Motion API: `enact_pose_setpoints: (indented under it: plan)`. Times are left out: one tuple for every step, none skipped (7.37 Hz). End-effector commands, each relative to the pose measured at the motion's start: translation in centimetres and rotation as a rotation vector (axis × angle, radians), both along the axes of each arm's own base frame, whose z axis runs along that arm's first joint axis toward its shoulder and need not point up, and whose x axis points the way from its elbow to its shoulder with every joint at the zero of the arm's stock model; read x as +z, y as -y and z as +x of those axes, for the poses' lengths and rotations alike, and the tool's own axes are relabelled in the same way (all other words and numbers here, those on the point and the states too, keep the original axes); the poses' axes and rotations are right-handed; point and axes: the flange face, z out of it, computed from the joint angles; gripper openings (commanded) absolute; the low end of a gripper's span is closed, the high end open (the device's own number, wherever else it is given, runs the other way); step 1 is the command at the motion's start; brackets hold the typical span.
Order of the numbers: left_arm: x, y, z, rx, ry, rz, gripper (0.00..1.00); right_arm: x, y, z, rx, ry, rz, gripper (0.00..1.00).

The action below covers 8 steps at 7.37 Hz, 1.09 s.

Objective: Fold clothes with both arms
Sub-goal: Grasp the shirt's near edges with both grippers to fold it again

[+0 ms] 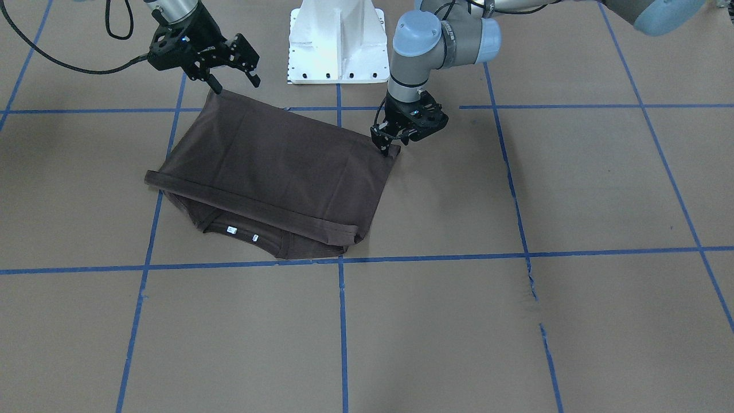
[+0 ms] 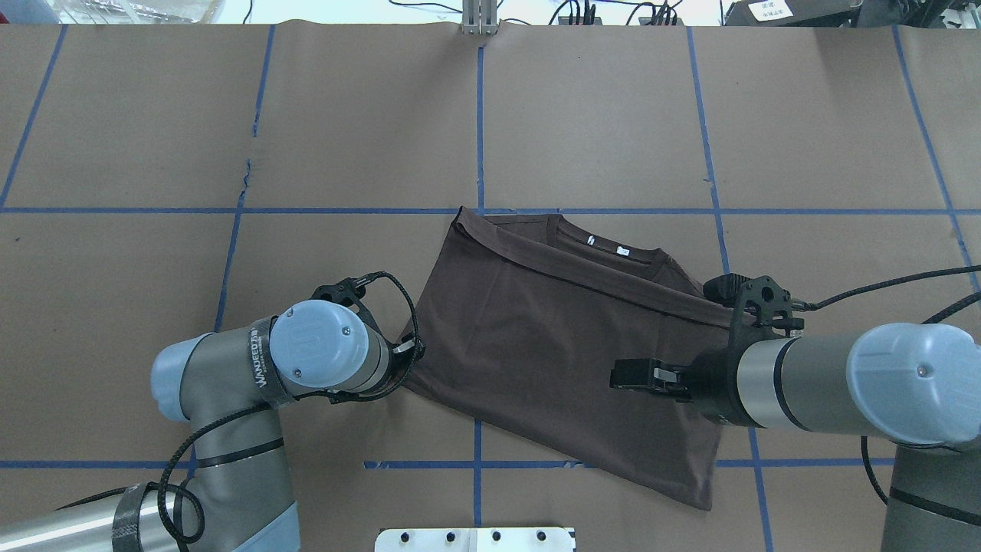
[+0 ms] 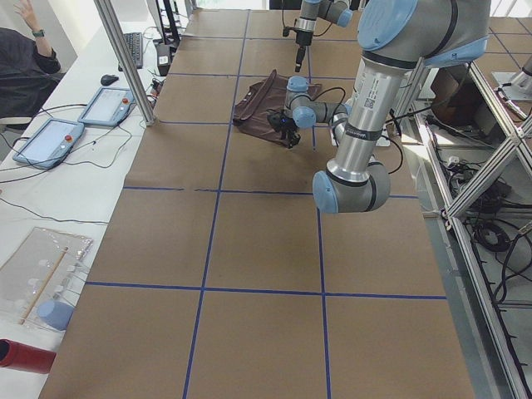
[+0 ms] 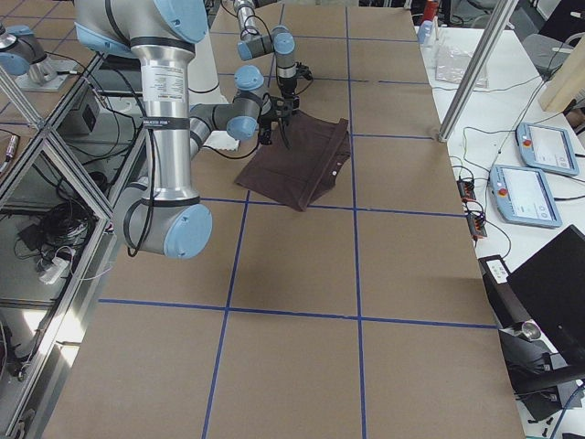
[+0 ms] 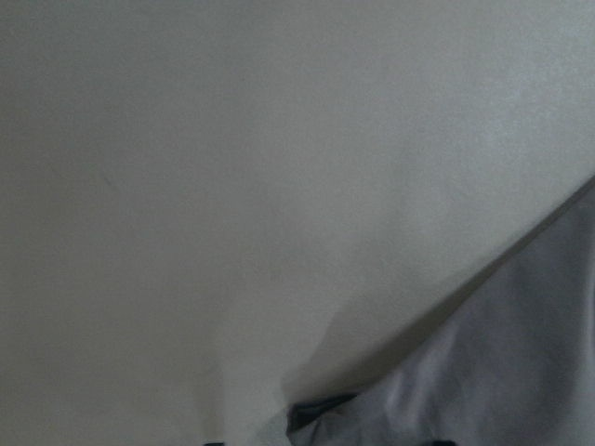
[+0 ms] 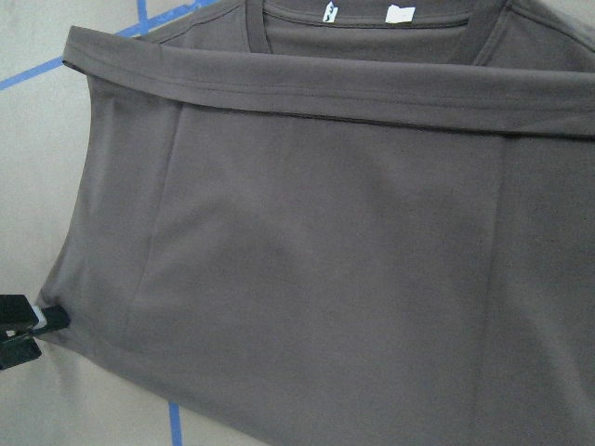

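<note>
Currently the dark brown T-shirt [image 1: 275, 166] lies folded on the brown paper worktop [image 1: 516, 321], close to the robot's edge and a little toward the robot's right of the middle. Its collar [image 1: 246, 234] faces the operators' edge, with two small white labels [image 1: 231, 230] showing inside it. A hemmed edge runs straight across the garment just short of the collar, laid over the layer beneath.

Left gripper [image 1: 383, 148]: down at the shirt corner nearest the robot on its left side, fingers still closing on the cloth. The right wrist view confirms this, showing a black fingertip at that same corner. My left wrist view is blurred and shows only pale surface and a wedge of fabric low right, so I take nothing from it.

Right gripper [image 1: 237, 86]: fingers spread wide, nothing between them, at the other robot-side corner of the shirt. One fingertip sits right at that corner in the front-facing view; I cannot tell whether it touches the cloth or stands just above it.

Blue tape lines [image 1: 342, 321] cross the worktop in a grid, and the shirt overlaps four of them. The white pedestal [image 1: 338, 40] stands at the robot's edge, apart from the garment.
</note>
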Motion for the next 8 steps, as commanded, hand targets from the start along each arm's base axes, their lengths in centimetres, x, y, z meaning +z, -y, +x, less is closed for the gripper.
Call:
enact_pose_setpoints:
  plan:
    - [-0.2,0.0,-0.1,0.004,-0.003,0.008,0.00,0.1,0.1,0.0,0.001,-0.001,0.000,1.00]
    - [-0.2,0.1,-0.1,0.003,-0.003,0.008,0.00,0.1,0.1,0.0,0.001,-0.002,-0.002,1.00]
    - [-0.4,0.1,-0.4,0.002,-0.008,0.011,0.00,0.1,0.1,-0.1,0.001,-0.003,-0.002,1.00]
    - [-0.5,0.4,-0.6,-0.005,-0.008,0.012,0.00,0.1,0.1,-0.1,0.001,-0.004,-0.001,1.00]
    - [-0.4,2.0,-1.6,-0.032,-0.003,0.015,0.00,0.1,0.1,-0.1,0.001,-0.003,-0.002,1.00]
    - [0.1,4.5,-2.8,-0.043,0.016,0.042,0.00,0.1,0.1,0.0,0.003,-0.002,-0.002,1.00]
    - [1.0,7.4,-4.3,-0.066,0.042,0.063,0.00,0.1,0.1,0.0,0.001,-0.001,-0.001,1.00]
    - [2.7,10.6,-5.6,-0.079,0.082,0.085,0.00,0.2,0.2,0.1,0.002,-0.002,-0.005,1.00]
